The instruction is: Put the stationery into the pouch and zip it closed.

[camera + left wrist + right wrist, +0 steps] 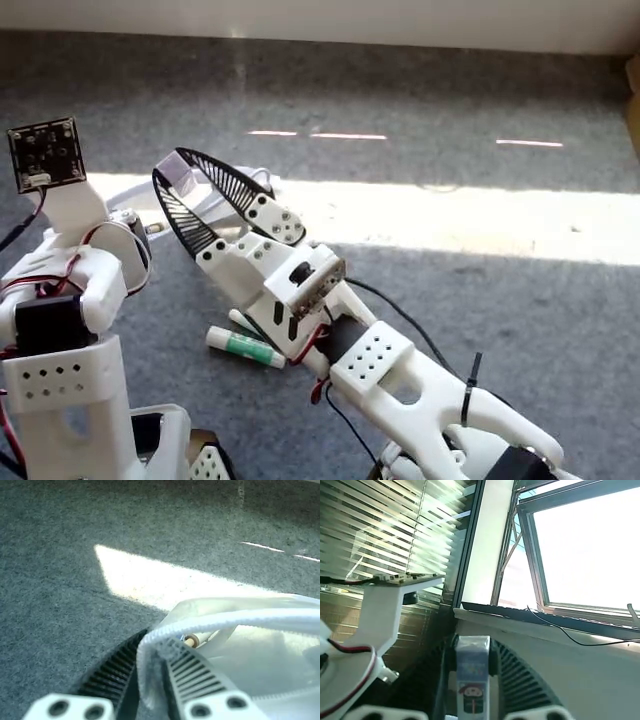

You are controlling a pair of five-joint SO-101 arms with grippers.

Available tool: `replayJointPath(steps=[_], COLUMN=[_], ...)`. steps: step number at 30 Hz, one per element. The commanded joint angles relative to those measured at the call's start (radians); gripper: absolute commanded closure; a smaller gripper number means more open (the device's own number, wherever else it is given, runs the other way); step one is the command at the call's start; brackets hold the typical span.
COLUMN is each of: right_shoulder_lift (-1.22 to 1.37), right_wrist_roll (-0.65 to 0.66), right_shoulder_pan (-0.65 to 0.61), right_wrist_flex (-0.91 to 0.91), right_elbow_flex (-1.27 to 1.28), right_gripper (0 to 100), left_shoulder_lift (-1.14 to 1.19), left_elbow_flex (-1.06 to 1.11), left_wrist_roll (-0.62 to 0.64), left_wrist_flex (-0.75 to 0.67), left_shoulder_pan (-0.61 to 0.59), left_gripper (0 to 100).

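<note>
L arm's white body sits closest in the high view, at the lower left, left of the glue stick. Its camera board stands above it, further left of the stick and farther back.

L gripper: black ribbed jaws pressed together on the zip edge of the pouch, pinching it. The pouch is clear w/ a white zip band, and it lies on the grey mat, partly in a sun patch. Can't place it vs. the glue stick. A small tan round bit sits just inside the edge; can't tell what it is.

The glue stick, green and white, lies flat on the mat. A white item lies just behind it, partly under the R arm; unclear what it is.

R arm comes in from the lower right and passes just right of the stick. R gripper is beyond the stick, up off the mat. Its jaws curve in and pinch a small block at the tips. The block is white and lilac and stands upright betw. them.
</note>
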Motion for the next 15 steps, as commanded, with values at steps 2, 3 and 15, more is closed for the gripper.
replayJointPath(steps=[2,3,15], right_shoulder_lift=[0.002,0.002,-0.113], right_wrist_roll=[0.003,0.003,0.009], right_shoulder_pan=[0.016,0.016,0.007], right_wrist_flex=[-0.007,-0.005,0.096], right_elbow_flex=[-0.039,-0.039,0.053], right_gripper=[99.5,99.5,99.5], left_shoulder_lift=[0.013,0.013,0.013], left_elbow_flex=[0.013,0.013,0.013], left_wrist_roll=[0.0,0.0,0.0], left_wrist_flex=[-0.006,-0.006,-0.009], left_shoulder_pan=[-0.015,-0.015,-0.015], left_gripper=[99,99,99])
